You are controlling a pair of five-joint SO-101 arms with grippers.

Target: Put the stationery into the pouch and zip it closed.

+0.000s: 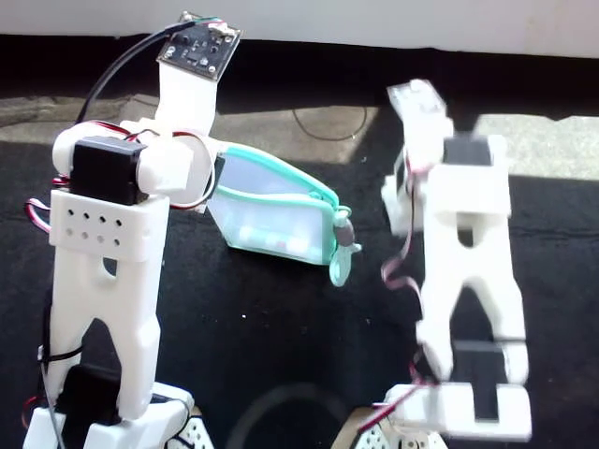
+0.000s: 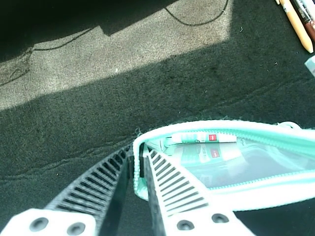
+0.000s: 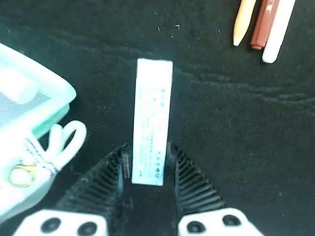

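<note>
A mint-edged clear pouch (image 1: 271, 210) is held up above the black cloth with its zipper open. A white stick with a red label (image 2: 204, 138) lies inside the pouch (image 2: 256, 172). My left gripper (image 2: 138, 151) is shut on the pouch's rim at its end. My right gripper (image 3: 147, 150) is shut on a flat white stationery case (image 3: 153, 108), which points away from the fingers, beside the pouch's other end (image 3: 29, 103). Three pens (image 3: 266, 24) in orange, brown and white lie farther off on the cloth.
A mint loop pull (image 3: 64, 140) and a gold ring (image 3: 20, 175) hang from the pouch end near the right gripper. The pens (image 2: 298, 17) lie beyond the pouch. A thin cable (image 1: 328, 126) lies on the sunlit strip at the back.
</note>
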